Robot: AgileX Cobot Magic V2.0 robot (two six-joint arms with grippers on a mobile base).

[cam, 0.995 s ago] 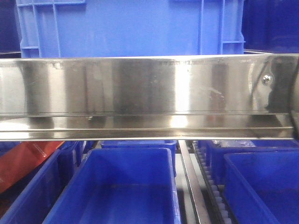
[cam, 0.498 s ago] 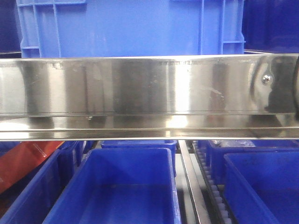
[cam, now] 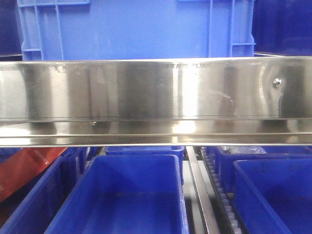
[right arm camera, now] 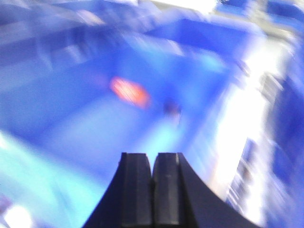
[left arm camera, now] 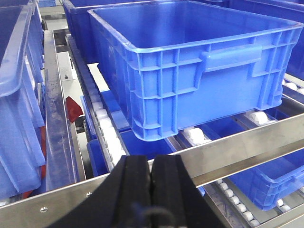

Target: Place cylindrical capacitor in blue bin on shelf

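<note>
The shelf's wide shiny front rail (cam: 156,97) crosses the front view, with a large blue bin (cam: 136,29) above it and an open blue bin (cam: 131,195) below. My left gripper (left arm camera: 152,161) is shut and empty, just in front of a shelf rail (left arm camera: 247,142), below a blue bin (left arm camera: 190,71) on rollers. The right wrist view is heavily blurred. My right gripper (right arm camera: 153,156) is shut with nothing between its fingers, above a blue bin floor (right arm camera: 95,118). A small dark blob (right arm camera: 171,107) lies there; blur hides whether it is the cylindrical capacitor.
More blue bins (cam: 273,195) sit to the right on the lower tier, beside a roller track (cam: 224,200). A red-orange pack (cam: 24,168) lies at lower left. An orange smear (right arm camera: 129,91) shows in the right wrist's bin. White rollers (left arm camera: 107,128) run under the left wrist's bin.
A dark shape at the front view's right edge rose along the rail and has now left the frame. Bins and rail have not moved.
</note>
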